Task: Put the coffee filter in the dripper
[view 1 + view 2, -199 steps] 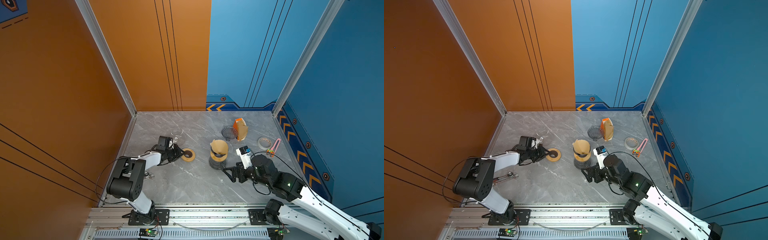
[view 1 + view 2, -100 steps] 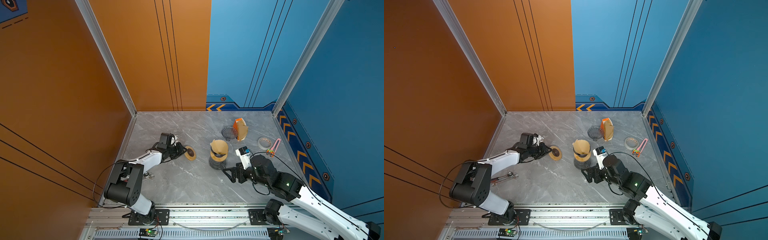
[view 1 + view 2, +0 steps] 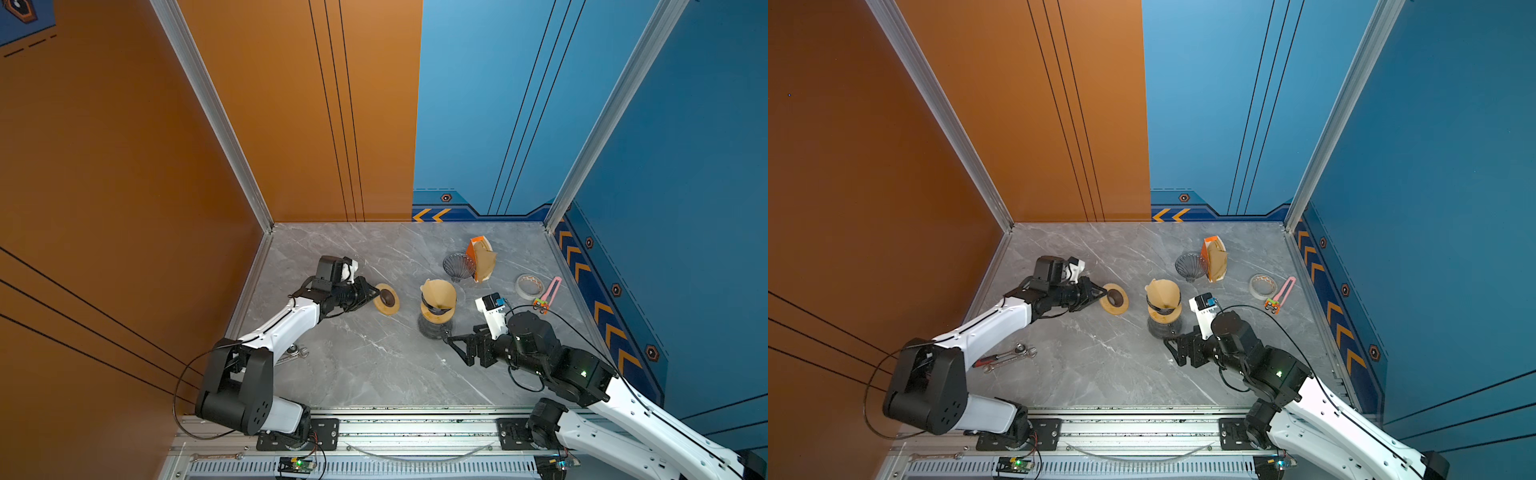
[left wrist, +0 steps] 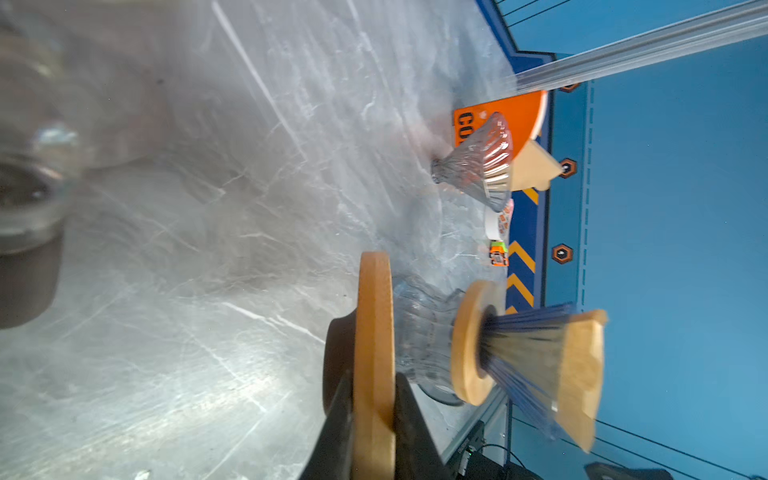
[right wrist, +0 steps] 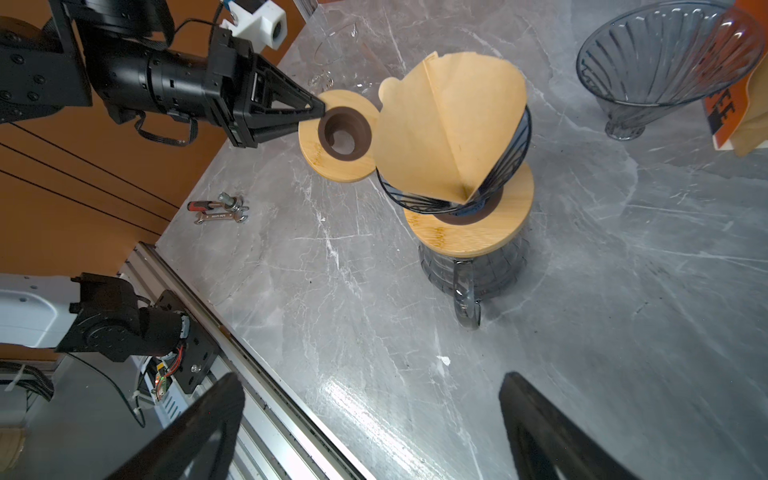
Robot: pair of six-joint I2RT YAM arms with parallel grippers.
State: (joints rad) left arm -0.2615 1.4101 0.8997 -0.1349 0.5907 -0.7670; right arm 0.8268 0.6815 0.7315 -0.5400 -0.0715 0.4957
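currently the left gripper (image 3: 376,293) is seen clamped on the rim of a wooden ring (image 3: 387,299), which is held tilted just beside the coffee filter (image 3: 438,289). the coffee filter is seated, opened into a cone, in the wire dripper (image 5: 517,153). that dripper is carried on a second wooden ring (image 5: 469,232) atop a glass jug (image 5: 473,270) near the middle of the table (image 3: 374,374). the right gripper (image 3: 457,351) is spread wide, with nothing between its fingers, held well above the table. a clear dripper (image 3: 458,266) and an orange filter pack (image 3: 473,249) are seen touching, farther back.
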